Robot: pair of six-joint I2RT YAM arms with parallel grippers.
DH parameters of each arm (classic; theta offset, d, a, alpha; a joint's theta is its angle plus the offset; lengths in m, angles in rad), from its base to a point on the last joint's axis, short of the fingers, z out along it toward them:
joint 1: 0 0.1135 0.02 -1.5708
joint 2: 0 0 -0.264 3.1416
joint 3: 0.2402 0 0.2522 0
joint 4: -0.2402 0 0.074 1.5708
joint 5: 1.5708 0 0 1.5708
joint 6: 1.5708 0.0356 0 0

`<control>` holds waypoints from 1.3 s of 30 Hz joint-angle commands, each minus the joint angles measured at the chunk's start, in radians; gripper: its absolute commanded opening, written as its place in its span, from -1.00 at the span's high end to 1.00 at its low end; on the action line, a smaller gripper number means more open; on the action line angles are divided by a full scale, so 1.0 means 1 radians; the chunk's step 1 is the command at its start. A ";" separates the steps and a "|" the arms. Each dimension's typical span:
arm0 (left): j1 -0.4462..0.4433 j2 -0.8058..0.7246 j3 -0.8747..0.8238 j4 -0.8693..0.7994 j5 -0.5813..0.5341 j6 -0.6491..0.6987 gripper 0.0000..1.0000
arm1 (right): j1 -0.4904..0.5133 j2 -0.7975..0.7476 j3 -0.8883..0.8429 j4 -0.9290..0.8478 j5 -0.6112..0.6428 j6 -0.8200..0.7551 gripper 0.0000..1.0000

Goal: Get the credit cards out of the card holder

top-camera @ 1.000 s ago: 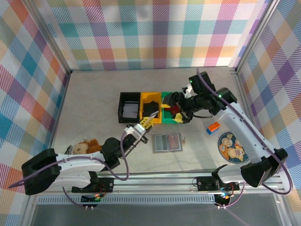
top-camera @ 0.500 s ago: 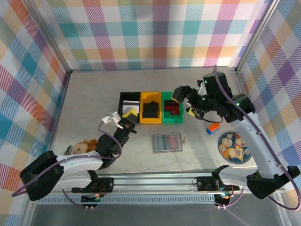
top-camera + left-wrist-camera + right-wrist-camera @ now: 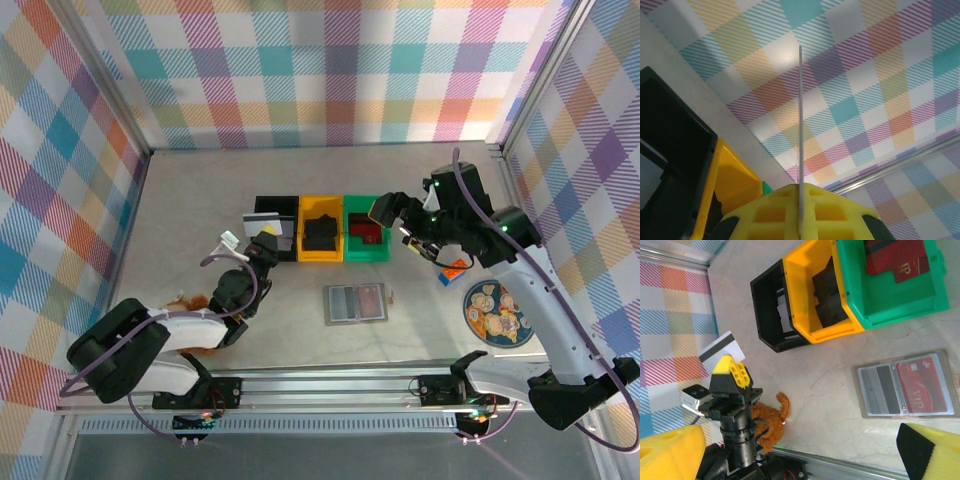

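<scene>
Quick update on the last second, two things moved. The right gripper [image 3: 403,226] was already up high by the green plastic bin [image 3: 366,256] and has now shifted right to about 1 o'clock of the flat grey bifold card holder [image 3: 356,303]. Its fingers are spread wide with nothing between them. There are dark red cards [image 3: 900,262] lying in that bin, so I'd guess that drop is done. The left gripper [image 3: 263,240] was at the holder's 9 o'clock edge and has swung down to roughly 10 o'clock of it, right over the black plastic bin [image 3: 278,202]. It's clamped on a thin white card with a black stripe [image 3: 262,220], held upright. The left wrist view has that card edge-on between the yellow pads [image 3: 765,215]. The card holder itself hasn't budged: it's lying open on the pale grey table [image 3: 200,200], at about 5 o'clock of the yellow plastic bin [image 3: 321,256], with neither arm touching it. It still has a glossy red card [image 3: 922,385] in the right panel and what looks like a grey card [image 3: 884,389] in the left. So it's not finished. My guess is the white card goes in the black bin next, then two more pulls.
</scene>
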 commanded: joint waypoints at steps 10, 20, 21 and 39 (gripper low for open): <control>0.200 0.210 0.128 -0.026 0.427 -0.253 1.00 | -0.004 -0.057 -0.050 0.013 0.035 -0.036 -0.97; 0.232 0.352 0.123 0.046 0.438 -0.281 1.00 | -0.005 -0.057 -0.072 0.032 0.040 -0.051 -0.98; 0.240 0.366 0.132 0.043 0.459 -0.291 1.00 | -0.004 -0.057 -0.076 0.033 0.040 -0.052 -0.98; 0.281 0.396 0.129 0.069 0.463 -0.365 1.00 | -0.004 -0.070 -0.102 0.046 0.049 -0.060 -0.98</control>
